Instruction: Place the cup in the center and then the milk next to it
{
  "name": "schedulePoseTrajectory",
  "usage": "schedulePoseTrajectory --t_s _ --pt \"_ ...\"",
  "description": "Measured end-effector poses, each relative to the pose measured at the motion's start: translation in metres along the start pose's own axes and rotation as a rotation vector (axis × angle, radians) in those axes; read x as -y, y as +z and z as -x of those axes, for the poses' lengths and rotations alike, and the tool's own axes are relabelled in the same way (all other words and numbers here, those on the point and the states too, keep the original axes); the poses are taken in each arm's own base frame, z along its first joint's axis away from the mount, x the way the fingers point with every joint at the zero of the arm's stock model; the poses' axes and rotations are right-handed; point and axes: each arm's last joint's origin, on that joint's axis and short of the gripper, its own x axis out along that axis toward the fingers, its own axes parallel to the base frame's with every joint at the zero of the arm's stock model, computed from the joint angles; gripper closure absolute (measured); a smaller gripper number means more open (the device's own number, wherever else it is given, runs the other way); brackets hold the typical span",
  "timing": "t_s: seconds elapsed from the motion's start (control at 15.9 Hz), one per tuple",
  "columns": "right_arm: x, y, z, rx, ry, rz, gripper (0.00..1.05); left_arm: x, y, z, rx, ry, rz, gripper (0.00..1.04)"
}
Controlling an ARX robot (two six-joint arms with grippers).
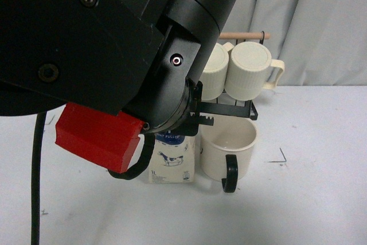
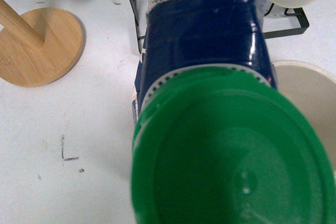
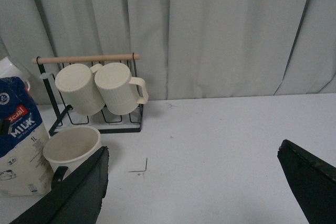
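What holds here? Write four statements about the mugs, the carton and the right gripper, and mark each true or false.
The wide cream mug with a black handle stands upright on the white table. True.
The blue-and-cream milk carton lies on its side. False: it stands upright beside that mug.
Two ribbed cream mugs hang on the black wire rack. True.
The right gripper grips the mug. False: it is open and empty.
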Motion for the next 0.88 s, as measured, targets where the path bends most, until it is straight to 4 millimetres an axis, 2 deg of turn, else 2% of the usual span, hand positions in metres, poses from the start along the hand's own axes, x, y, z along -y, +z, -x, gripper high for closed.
schedulePoseTrajectory --t_s 0.25,0.31,0.5,0.82,0.88 --pt "0.000 0.000 0.000 0.000 0.000 0.000 0.06 0.003 -0.002 -0.003 0.000 0.004 0.003 1.03" --pt "0.000 0.000 0.000 0.000 0.000 0.000 0.06 0.003 -0.003 -0.003 -0.003 0.004 0.009 0.96" --pt "0.000 0.000 0.000 0.000 0.000 0.000 0.06 0.005 0.006 -0.002 0.026 -0.004 0.045 0.65" --pt "0.000 0.000 0.000 0.000 0.000 0.000 0.06 0.006 0.007 0.002 -0.008 -0.060 0.074 0.11" --pt "0.000 0.000 0.000 0.000 0.000 0.000 0.06 0.005 0.011 0.006 0.001 -0.071 0.084 0.05"
